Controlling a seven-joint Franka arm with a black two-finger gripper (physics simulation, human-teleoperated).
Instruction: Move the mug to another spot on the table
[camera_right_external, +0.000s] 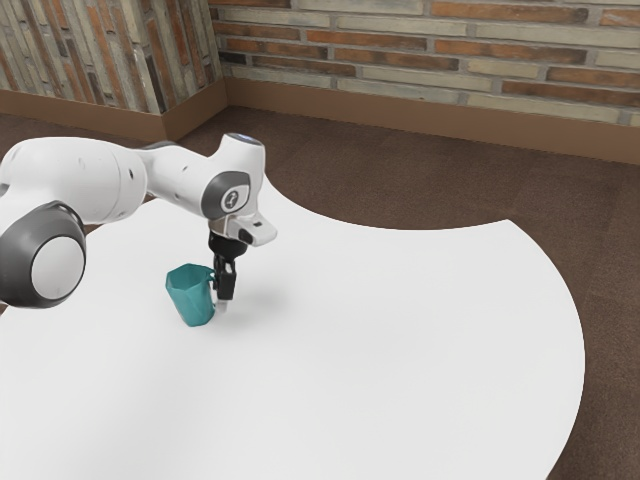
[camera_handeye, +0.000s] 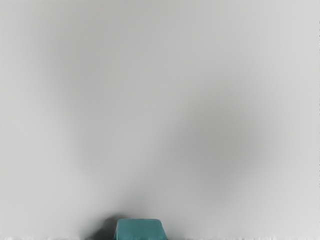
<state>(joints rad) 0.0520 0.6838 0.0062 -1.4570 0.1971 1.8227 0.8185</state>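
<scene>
White table (camera_right_external: 400, 330), plain matte top, no markings. Its far edge cuts inward in a concave curve and its edge at the exterior view's right is rounded. Floor (camera_right_external: 450, 170) around it is dark brown, carpet-like. Two brick walls (camera_right_external: 420, 40) meet in a corner behind the arm, bricks mixed red, tan and grey with pale mortar. A brown baseboard (camera_right_external: 420, 115) runs along the foot of both walls.

Teal mug (camera_right_external: 190, 295), faceted sides, narrower at the base, open mouth up. It stands on the table toward the exterior view's left, closer to the far concave edge than to the rounded right edge, with a soft shadow on the top beside it. No print or logo on the side that faces the camera.

White arm (camera_right_external: 100, 190) comes in from the exterior view's left, hand pointing straight down. Black gripper (camera_right_external: 225, 296) is right against the mug's side that faces the exterior view's right, low at rim height. Cannot tell whether it is clamped on the mug or just beside it.

Wrist view: bare white table (camera_handeye: 160, 100) with soft grey shadow patches, teal mug (camera_handeye: 140, 230) just showing at the bottom edge
</scene>
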